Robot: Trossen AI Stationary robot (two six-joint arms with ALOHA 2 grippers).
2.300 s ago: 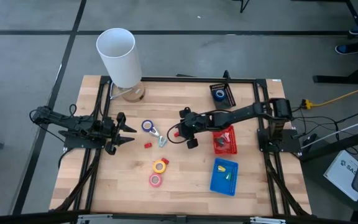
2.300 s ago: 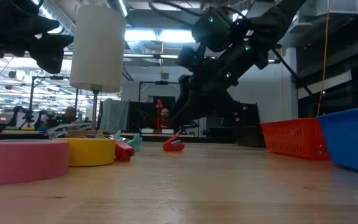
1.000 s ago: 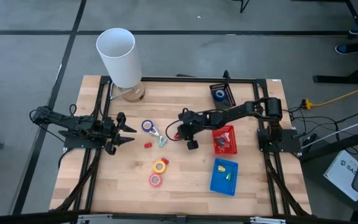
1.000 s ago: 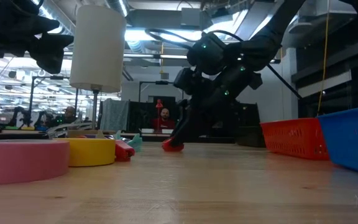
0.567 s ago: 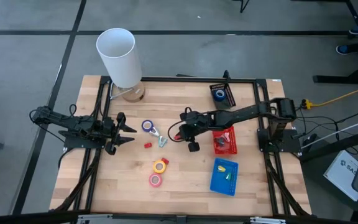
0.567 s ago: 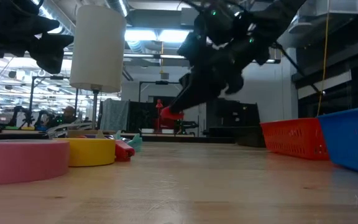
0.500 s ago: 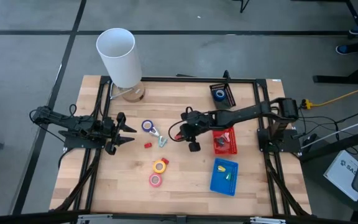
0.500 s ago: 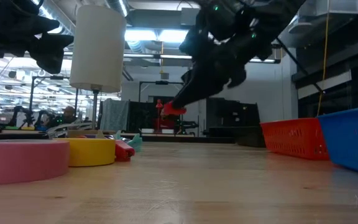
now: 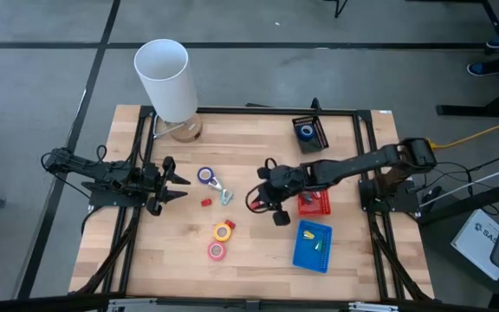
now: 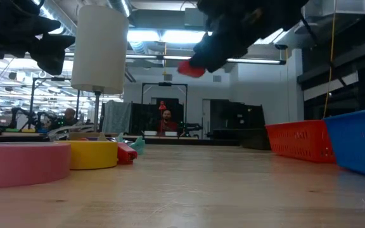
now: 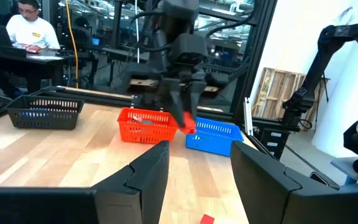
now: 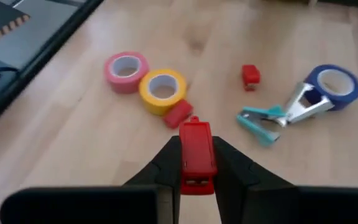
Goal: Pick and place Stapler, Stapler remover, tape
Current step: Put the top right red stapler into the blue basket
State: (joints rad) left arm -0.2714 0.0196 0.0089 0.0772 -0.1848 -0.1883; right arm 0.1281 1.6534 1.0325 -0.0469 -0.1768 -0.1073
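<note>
A small red stapler [image 12: 196,149] hangs above the table's middle with my right gripper [image 9: 255,201] shut on it; the low view shows it high over the wood [image 10: 192,69]. On the table to the left lie a blue tape roll [image 9: 205,175], the teal-and-silver stapler remover [image 9: 224,193], a yellow tape roll [image 9: 223,231] and a pink tape roll [image 9: 217,251]. Another blue tape roll [image 9: 307,132] sits in the black basket. My left gripper [image 9: 184,185] waits open at the table's left side, level. My right gripper pinches the red stapler's two long sides [image 12: 196,173] between its two fingers, toward the end nearer the wrist. The fingers slant down from the table's right side and lie along the stapler. The stapler juts out past the fingertips, lifted clear of the table.
A red basket [image 9: 316,196], a blue basket [image 9: 313,246] and a black basket [image 9: 310,134] stand on the right half. A tall white cylinder [image 9: 165,78] stands at the far left corner. Two small red pieces [image 9: 205,202] [image 9: 230,224] lie near the rolls.
My right gripper has risen from the table with the red stapler and drawn toward the table's near and right edges, rolling a little. The stapler, on the wood a second ago, now hangs clear and high.
</note>
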